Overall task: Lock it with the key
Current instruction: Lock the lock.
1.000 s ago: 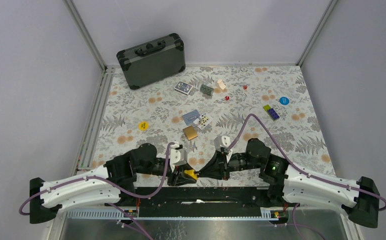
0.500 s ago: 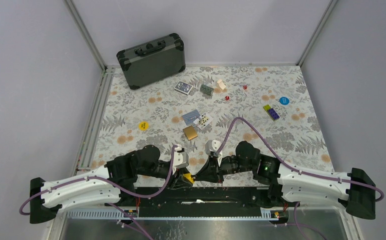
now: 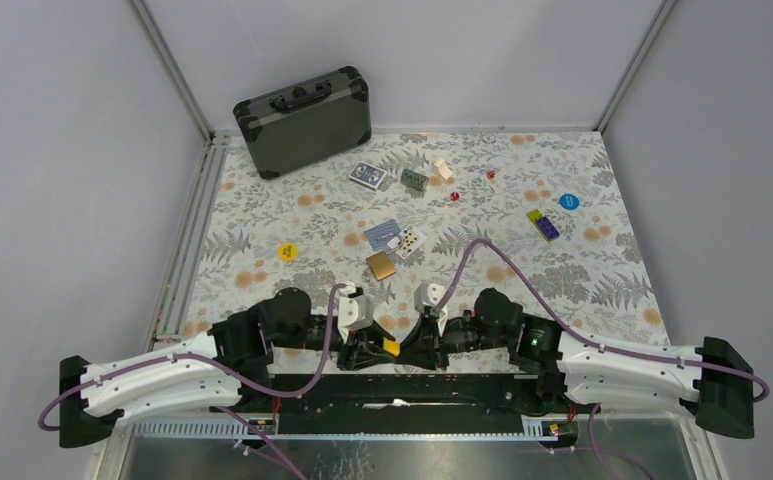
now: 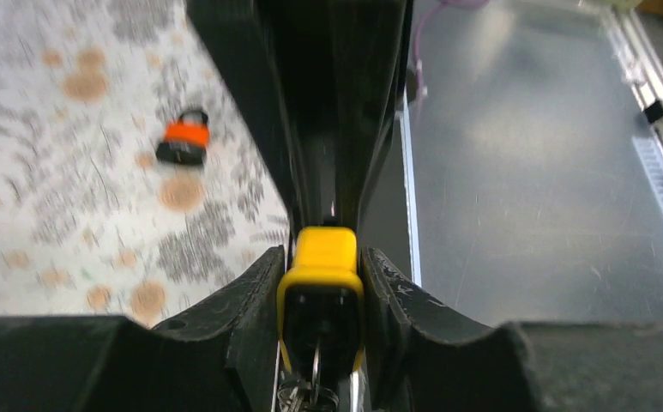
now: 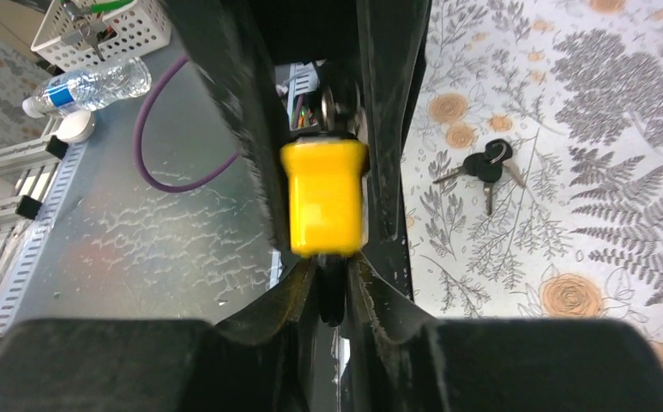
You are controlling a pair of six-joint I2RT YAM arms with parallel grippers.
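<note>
A yellow padlock sits clamped between the fingers of my left gripper, which is shut on it well above the table's near edge. From above, the padlock shows between the two grippers, which meet nose to nose. My right gripper is shut on the black head of the key, which butts against the padlock's end. The key's blade is hidden. Bare metal shows at the padlock's other end.
An orange padlock and a bunch of black keys lie on the floral cloth nearby. Farther back are a gold block, cards, a yellow disc and a dark briefcase. A metal tray lies beyond the near edge.
My right arm has moved a little lower, keeping its fingers close to the padlock in the left gripper. The left gripper has shifted only slightly.
</note>
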